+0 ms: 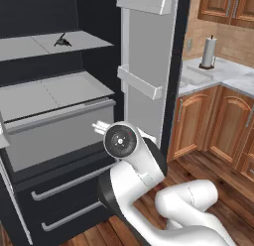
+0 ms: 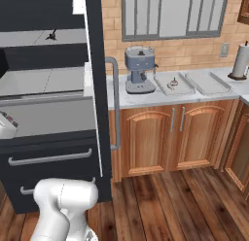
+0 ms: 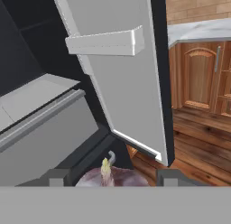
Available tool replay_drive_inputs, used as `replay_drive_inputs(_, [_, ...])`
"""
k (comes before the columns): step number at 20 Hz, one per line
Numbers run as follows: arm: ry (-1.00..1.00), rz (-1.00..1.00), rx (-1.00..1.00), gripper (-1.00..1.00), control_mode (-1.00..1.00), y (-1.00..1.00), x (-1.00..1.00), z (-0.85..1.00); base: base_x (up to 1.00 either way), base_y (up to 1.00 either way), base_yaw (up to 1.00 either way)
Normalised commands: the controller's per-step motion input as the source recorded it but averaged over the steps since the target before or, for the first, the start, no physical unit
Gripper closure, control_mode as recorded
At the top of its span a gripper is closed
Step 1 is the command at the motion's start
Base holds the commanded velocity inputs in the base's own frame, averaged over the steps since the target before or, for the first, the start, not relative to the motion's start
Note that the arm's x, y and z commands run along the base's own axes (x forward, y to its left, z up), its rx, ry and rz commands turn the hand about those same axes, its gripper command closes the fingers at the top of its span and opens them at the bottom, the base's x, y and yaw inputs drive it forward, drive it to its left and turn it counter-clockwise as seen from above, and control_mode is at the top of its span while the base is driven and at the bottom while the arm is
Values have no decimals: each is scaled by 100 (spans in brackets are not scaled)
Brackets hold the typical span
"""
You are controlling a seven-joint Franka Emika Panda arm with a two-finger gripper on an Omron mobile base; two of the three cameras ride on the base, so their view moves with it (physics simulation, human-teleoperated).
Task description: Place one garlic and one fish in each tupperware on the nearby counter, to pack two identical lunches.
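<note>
a garlic bulb (image 3: 110,176) sits between the two fingers (image 3: 57,178) at 6 o'clock of the hand view, tip up, seemingly gripped for carrying out of the open fridge (image 1: 59,121). both tupperware trays (image 2: 173,83) wait on the bench (image 2: 194,95), one already holding something small.

counter (image 2: 146,96): white-grey marble, smooth
cabinet doors (image 2: 146,138) under the counter: brown wood, slight sheen
floor (image 2: 185,201) below the cabinet doors: dark wood planks
wall (image 2: 189,48) behind the counter: tan brick, matt
trays (image 2: 187,87) on the counter: pale translucent plastic
garlic (image 3: 110,177): pinkish papery skin
</note>
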Motion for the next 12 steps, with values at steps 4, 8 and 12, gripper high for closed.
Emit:
replay_drive_inputs(4, [0, 0, 0, 100, 100, 0, 0, 0, -49, -100, -16])
replay_drive_inputs(8, [0, 0, 0, 100, 100, 0, 0, 0, -64, -100, -1])
replay_drive_inputs(12, [0, 0, 0, 100, 100, 0, 0, 0, -4, -100, 10])
